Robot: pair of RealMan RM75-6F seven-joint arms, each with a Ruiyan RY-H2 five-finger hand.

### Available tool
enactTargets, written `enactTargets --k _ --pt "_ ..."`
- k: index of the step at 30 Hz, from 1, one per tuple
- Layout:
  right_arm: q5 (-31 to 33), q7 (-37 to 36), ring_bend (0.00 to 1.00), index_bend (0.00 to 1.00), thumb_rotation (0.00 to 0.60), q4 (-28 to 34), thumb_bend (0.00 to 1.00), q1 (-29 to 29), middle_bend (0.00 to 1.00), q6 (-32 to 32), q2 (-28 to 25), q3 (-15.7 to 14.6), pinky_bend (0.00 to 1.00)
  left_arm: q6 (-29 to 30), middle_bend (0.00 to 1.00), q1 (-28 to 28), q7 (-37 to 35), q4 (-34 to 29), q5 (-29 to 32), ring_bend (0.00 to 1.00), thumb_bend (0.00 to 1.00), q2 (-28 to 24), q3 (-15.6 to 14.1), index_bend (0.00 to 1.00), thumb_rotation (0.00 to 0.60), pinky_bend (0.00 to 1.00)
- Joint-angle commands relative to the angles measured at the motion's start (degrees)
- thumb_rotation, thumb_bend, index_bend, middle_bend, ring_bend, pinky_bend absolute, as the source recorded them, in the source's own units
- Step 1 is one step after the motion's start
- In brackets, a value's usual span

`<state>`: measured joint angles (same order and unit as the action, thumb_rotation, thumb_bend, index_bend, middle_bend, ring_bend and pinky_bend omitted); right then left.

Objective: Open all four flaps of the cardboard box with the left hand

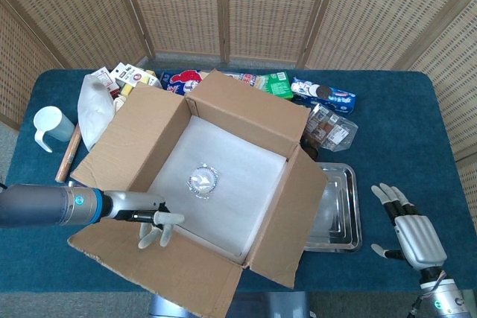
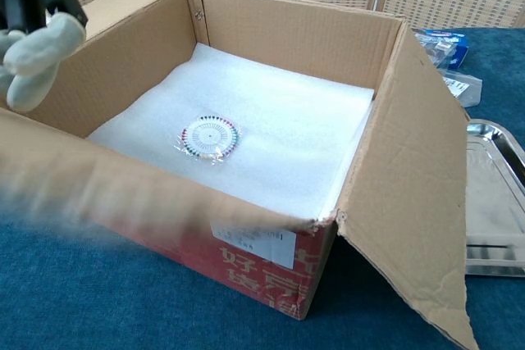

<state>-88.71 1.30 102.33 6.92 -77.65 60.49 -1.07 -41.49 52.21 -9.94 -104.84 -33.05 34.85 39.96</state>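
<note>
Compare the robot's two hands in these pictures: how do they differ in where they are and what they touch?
1. The left hand is on the near flap of the cardboard box; the right hand lies apart from the box, over bare blue table beside the metal tray.
2. The left hand reaches in sideways from the left; the right hand points away from the robot, fingers spread.

Both are pale and hold nothing.

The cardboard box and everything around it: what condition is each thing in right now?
cardboard box: open, all four flaps folded outward
near flap: still swinging down, blurred in the chest view
foam sheet: lying flat inside the box
round pin wheel: resting on the foam
left hand: over the near flap, holding nothing
right hand: fingers spread, holding nothing
metal tray: partly under the right flap
white cup: upright
</note>
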Motion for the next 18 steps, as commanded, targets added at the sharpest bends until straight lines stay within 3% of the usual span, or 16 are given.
enactTargets --k 1,8,11,13,18 --pt "0.0 0.0 0.00 0.00 0.600 0.0 0.00 0.0 0.00 0.0 0.0 0.0 0.25 0.2 0.72 0.2 0.2 -0.6 -1.1 0.41 0.00 -0.1 -1.0 0.49 0.000 0.43" --pt "0.0 0.1 0.00 0.00 0.600 0.0 0.00 0.0 0.00 0.1 0.0 -0.1 0.25 6.0 0.71 0.8 -0.4 -2.7 -5.7 0.41 0.00 -0.3 -4.0 0.49 0.000 0.43" --pt "0.1 0.0 0.00 0.00 0.600 0.0 0.00 0.0 0.00 0.1 0.0 0.0 0.25 8.2 0.64 1.5 -0.8 -3.0 -7.7 0.38 0.00 -0.1 -5.5 0.47 0.000 0.39" --pt "0.2 0.0 0.00 0.00 0.600 0.0 0.00 0.1 0.00 0.2 0.0 0.0 0.25 13.7 0.54 0.8 0.4 -4.6 -10.2 0.33 0.00 0.2 -6.2 0.45 0.000 0.35" --pt "0.2 -0.2 0.00 0.00 0.600 -0.1 0.00 0.1 0.00 0.3 0.0 0.0 0.25 29.7 0.41 -1.6 3.4 -8.3 -17.5 0.25 0.00 0.6 -8.9 0.40 0.000 0.29"
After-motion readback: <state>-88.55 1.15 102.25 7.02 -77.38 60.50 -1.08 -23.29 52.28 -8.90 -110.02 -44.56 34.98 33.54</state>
